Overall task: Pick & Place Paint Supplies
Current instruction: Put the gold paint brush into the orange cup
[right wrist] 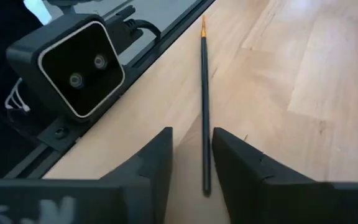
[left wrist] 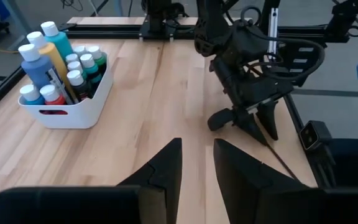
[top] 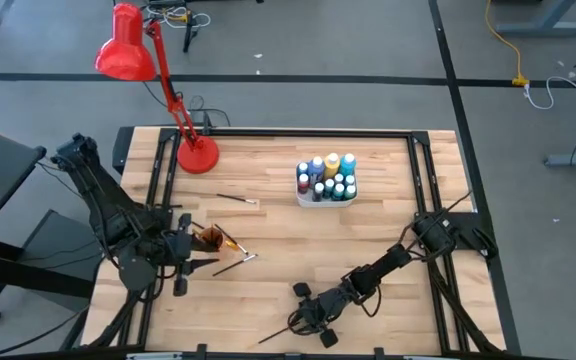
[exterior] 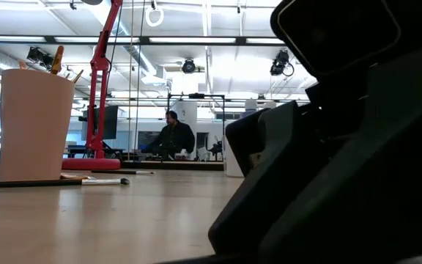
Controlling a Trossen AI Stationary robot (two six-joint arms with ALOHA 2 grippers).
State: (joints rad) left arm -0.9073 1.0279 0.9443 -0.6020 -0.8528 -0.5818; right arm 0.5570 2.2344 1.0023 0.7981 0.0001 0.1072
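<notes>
the right gripper (right wrist: 190, 163), fingers slightly apart, straddles a dark-handled paintbrush (right wrist: 205, 106) at the table's near edge, seemingly mid-pick, needing to close next; the left gripper (top: 200, 263) waits open beside the orange cup (top: 208, 238).

- One white tray (top: 308, 197) holding about eleven paint bottles (top: 328, 178), three tall and the rest small.
- Four loose paintbrushes on the table: one (top: 236, 200), one (top: 235, 263), one (top: 280, 333), one.
- One orange cup (top: 208, 238).
- One red lamp (top: 158, 75).
- Two grippers: left (top: 213, 265), right (top: 293, 325).
</notes>
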